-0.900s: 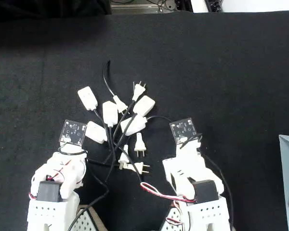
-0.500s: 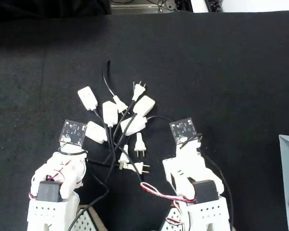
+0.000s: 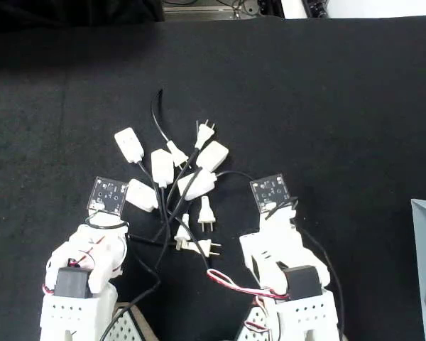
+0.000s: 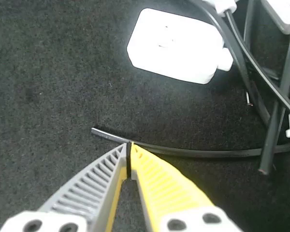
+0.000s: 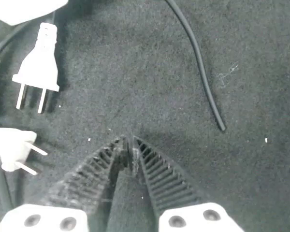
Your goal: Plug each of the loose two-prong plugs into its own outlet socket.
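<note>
While the left gripper (image 4: 129,152) and the right gripper (image 5: 129,143) are both closed and empty, you find the plug (image 3: 206,212) at nine o'clock of the right one from above, nearer to it, prongs toward six.

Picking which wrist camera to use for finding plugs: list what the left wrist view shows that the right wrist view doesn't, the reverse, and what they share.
Left wrist view: a white outlet socket lying ahead of the grey-and-yellow left claw, and a black cable running across just past its tips.
Right wrist view: a white two-prong plug with its prongs toward the dark right claw, a second plug beside it, and a loose cable end.
Shared: the black table, black cabling, and a shut, empty claw.
</note>
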You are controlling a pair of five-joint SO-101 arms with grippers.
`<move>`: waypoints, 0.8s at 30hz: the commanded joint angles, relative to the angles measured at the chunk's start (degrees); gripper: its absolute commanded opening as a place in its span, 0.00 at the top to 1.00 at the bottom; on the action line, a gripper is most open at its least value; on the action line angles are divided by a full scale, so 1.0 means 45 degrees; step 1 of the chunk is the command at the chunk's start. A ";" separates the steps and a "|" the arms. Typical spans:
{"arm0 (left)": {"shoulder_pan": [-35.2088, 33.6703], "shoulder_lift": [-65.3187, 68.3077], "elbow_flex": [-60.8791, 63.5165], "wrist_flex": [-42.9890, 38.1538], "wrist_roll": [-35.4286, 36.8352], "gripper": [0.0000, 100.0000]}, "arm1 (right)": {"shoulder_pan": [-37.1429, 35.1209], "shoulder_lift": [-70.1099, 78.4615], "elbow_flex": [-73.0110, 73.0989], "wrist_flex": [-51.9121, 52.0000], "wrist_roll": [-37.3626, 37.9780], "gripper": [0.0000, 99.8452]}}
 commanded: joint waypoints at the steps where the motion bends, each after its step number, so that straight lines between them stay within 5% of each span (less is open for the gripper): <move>1: 0.0088 -0.0078 0.0225 0.0039 0.0039 0.97 | 0.0156 -0.1045 -0.0049 0.0059 -0.0059 0.99; 24: 0.0127 -0.0098 0.0107 -0.0020 0.0020 0.97 | 0.0156 -0.1045 -0.0049 0.0059 -0.0059 0.99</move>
